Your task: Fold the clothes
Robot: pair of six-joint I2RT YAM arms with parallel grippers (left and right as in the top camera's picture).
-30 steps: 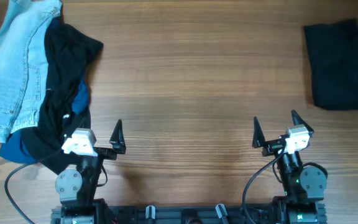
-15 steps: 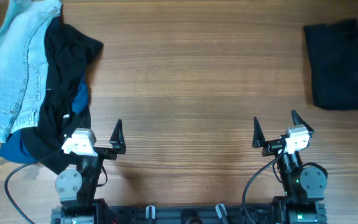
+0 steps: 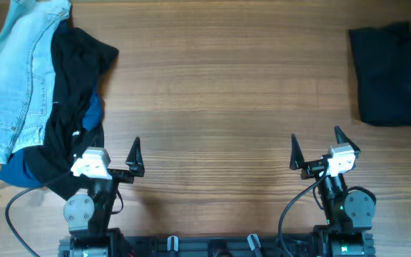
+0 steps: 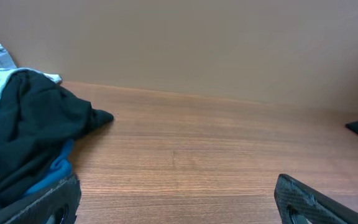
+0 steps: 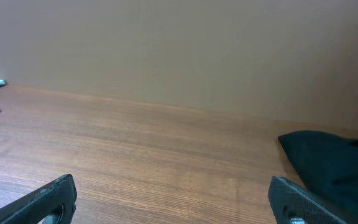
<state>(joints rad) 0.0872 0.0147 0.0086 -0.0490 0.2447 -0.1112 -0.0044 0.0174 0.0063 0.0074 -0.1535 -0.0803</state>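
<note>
A heap of clothes lies at the table's left: light blue jeans (image 3: 16, 78), a black garment (image 3: 70, 107) under them, and a blue garment (image 3: 91, 114) under the black one. The black garment (image 4: 23, 130) and the blue garment (image 4: 51, 171) also show in the left wrist view. A folded dark garment (image 3: 394, 75) lies at the far right and shows in the right wrist view (image 5: 331, 162). My left gripper (image 3: 116, 153) is open and empty at the front left, beside the heap. My right gripper (image 3: 314, 148) is open and empty at the front right.
The wooden table (image 3: 220, 93) stretches between the heap and the folded garment. A plain wall (image 4: 197, 43) stands behind the table's far edge. The arm bases and cables (image 3: 212, 243) sit along the front edge.
</note>
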